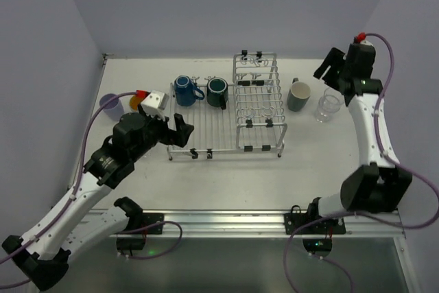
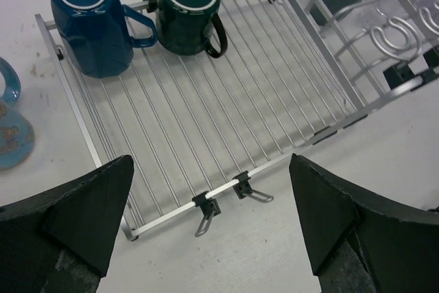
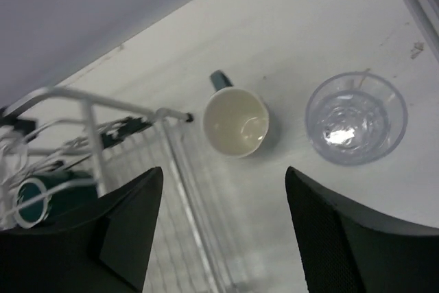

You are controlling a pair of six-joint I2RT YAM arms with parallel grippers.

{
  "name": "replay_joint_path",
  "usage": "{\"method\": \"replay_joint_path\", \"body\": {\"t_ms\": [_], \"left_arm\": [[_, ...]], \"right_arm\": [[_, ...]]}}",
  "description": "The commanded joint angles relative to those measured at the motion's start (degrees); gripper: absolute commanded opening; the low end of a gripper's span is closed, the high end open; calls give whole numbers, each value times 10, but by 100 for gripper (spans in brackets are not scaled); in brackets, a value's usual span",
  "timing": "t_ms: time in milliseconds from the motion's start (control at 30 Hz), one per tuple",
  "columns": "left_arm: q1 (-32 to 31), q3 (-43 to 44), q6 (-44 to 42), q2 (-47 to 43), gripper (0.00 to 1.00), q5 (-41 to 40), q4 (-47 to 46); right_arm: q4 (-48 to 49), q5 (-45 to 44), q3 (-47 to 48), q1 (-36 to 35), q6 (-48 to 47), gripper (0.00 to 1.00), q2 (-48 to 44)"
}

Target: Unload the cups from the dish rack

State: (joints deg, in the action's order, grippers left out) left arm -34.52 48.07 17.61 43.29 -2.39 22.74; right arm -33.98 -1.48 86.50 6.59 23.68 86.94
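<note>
Right claw point(image 3: 223, 178) parted, empty, above grey-green mug point(image 3: 235, 123) and clear glass point(image 3: 355, 118).

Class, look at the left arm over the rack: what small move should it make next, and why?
Probably move the open left end effector forward and down toward the blue mug, the closer one. That mug and the dark green mug sit upside down at the far edge of the dish rack, and the end effector holds nothing.

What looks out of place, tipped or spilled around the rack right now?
Nothing stands out. The blue ceramic mug and dark green mug sit on the silver wire dish rack; the grey-green mug and clear glass stand upright on the table, nothing spilled.
</note>
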Motion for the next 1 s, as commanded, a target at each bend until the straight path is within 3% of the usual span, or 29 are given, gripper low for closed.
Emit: {"method": "replay_joint_path", "body": {"t_ms": [0, 133, 267, 400, 533, 833, 967], "left_arm": [[0, 52, 38, 51, 100, -72, -18], [1, 66, 71, 146, 100, -140, -68], [9, 106, 102, 243, 100, -219, -107], [49, 159, 144, 341, 100, -237, -141], [92, 218, 175, 440, 100, -247, -156], [100, 338, 151, 590, 100, -255, -139], [101, 353, 142, 616, 100, -267, -136]], "right_arm": [[151, 93, -126, -19, 62, 76, -151], [254, 151, -290, -49, 92, 83, -287], [275, 215, -374, -79, 96, 89, -393], [277, 271, -439, -91, 103, 93, -476], [281, 306, -476, -98, 107, 95, -520], [283, 359, -495, -110, 102, 96, -549], [289, 366, -500, -116, 102, 96, -542]]}}
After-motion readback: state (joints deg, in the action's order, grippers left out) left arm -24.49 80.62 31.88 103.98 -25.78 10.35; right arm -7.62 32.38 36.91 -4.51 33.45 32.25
